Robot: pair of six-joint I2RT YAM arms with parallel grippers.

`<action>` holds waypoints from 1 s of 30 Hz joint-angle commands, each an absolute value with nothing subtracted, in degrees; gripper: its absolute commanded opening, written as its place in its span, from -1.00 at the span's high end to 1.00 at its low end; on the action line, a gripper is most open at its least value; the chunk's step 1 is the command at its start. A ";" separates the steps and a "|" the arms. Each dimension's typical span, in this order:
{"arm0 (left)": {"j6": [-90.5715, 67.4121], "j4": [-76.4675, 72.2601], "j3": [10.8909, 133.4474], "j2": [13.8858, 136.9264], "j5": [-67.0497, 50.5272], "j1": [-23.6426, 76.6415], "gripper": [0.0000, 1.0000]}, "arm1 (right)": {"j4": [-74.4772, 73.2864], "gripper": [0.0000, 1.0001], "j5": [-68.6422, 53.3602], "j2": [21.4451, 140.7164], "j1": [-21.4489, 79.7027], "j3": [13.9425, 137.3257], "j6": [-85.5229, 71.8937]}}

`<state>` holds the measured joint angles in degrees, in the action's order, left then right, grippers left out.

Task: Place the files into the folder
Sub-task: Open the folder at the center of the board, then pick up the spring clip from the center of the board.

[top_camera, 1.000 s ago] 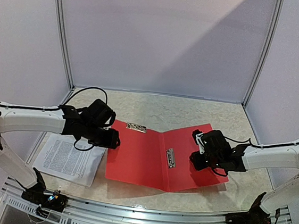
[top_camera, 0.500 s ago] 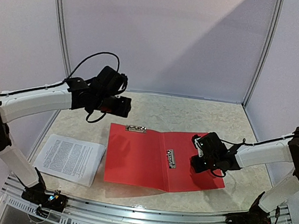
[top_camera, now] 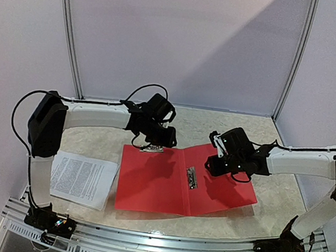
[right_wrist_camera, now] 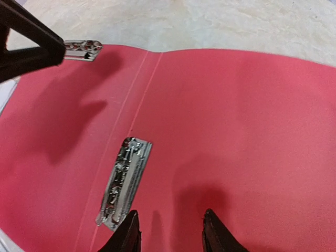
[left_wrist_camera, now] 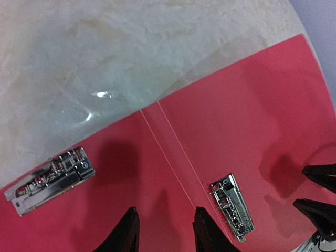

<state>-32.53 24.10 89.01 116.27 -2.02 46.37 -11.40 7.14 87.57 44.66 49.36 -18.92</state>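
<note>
**Near the front edge: folder lies open, both claws spread above it**

Close to the near-left corner of the tabletop [top_camera: 216, 126], the files [top_camera: 83, 180] lie flat as a small stack of printed white sheets. They sit just beside the left cover of the folder [top_camera: 156, 185]; whether the two touch cannot be told. No claw touches the sheets.

Toward the middle of the near edge, the red folder lies open with its inner side up, the left cover flat, the right cover tilted up at its outer side and the crease running from near to far. A metal clip [left_wrist_camera: 232, 207] sits just right of that crease on the right cover.

Farther back, the right gripper [right_wrist_camera: 170, 235] hangs low over the right cover, its fingers apart with nothing between them. Its shadow falls on the red plastic right under the tips. Contact with the cover cannot be judged.

At the far edge of the left cover, the left gripper [left_wrist_camera: 165, 232] points down at the crease area. Its fingers are also spread and hold nothing. A second clip [left_wrist_camera: 50, 181] lies at that far edge of the left cover, partly over the bare marbled surface.
</note>
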 commanded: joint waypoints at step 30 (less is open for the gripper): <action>-49.74 4.61 78.11 121.64 -11.60 51.54 0.49 | -4.75 0.54 -15.71 97.18 46.46 46.87 -33.43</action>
